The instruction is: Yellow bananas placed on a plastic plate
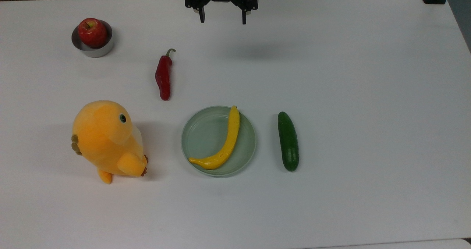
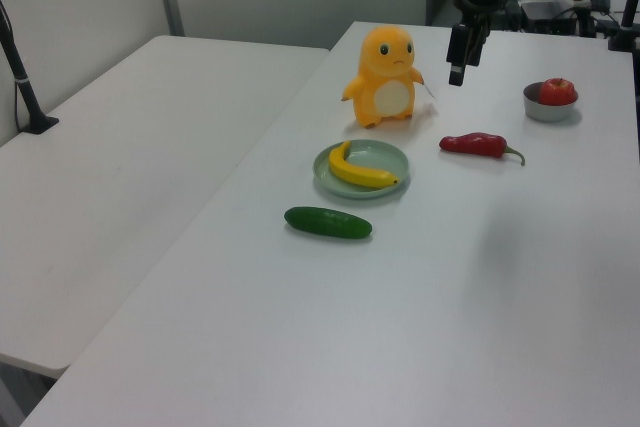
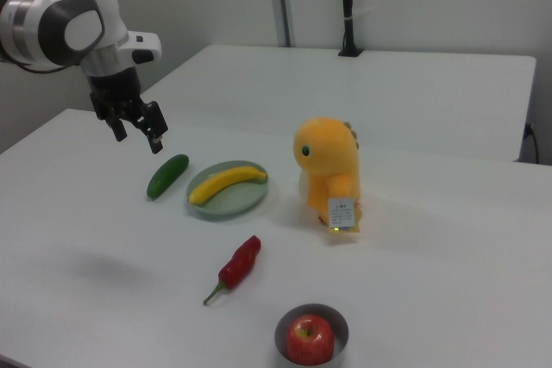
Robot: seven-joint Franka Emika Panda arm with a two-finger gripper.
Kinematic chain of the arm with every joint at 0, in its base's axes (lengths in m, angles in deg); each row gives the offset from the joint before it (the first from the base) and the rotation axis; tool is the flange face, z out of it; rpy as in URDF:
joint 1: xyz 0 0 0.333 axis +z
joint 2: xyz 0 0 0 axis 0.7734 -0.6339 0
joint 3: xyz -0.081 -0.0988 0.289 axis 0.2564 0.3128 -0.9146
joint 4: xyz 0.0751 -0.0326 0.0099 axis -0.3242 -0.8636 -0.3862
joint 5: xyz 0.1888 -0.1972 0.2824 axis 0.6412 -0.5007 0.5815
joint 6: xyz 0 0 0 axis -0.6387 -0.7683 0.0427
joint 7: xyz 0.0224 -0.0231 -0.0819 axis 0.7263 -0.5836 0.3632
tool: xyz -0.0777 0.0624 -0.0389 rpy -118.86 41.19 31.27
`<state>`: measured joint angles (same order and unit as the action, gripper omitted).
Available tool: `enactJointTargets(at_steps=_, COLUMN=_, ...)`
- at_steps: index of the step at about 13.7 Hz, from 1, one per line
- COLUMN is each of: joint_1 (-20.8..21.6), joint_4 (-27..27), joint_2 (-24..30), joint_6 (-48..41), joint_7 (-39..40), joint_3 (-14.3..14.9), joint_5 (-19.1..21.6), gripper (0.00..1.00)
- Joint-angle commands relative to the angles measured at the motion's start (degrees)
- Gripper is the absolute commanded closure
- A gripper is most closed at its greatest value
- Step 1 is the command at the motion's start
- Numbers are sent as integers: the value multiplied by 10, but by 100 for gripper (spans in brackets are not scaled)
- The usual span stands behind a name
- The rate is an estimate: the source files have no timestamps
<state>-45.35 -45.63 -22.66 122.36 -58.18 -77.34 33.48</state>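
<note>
So, one smooth curved yellow banana [image 1: 222,146] lies inside one round shallow mint plastic plate [image 1: 200,131]. Gripper [image 1: 222,20] hangs well apart above the white table [image 1: 349,94], fingers spread wide, holding nothing. Also one glossy green cucumber [image 1: 288,141], one wrinkled red chili [image 1: 163,76], one fuzzy orange plush [image 1: 106,138], one apple [image 1: 92,32] in one steel bowl [image 1: 88,50].
</note>
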Motion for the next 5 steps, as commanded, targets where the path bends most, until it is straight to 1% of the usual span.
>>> enactJointTargets(at_steps=1, joint_1=-21, joint_4=-3, joint_2=-1, joint_6=15, joint_7=14, joint_3=-22, joint_5=13, gripper=0)
enactJointTargets(at_steps=5, joint_1=-20, joint_4=-3, joint_2=-1, joint_6=14, joint_7=14, joint_3=-23, joint_5=13, gripper=0)
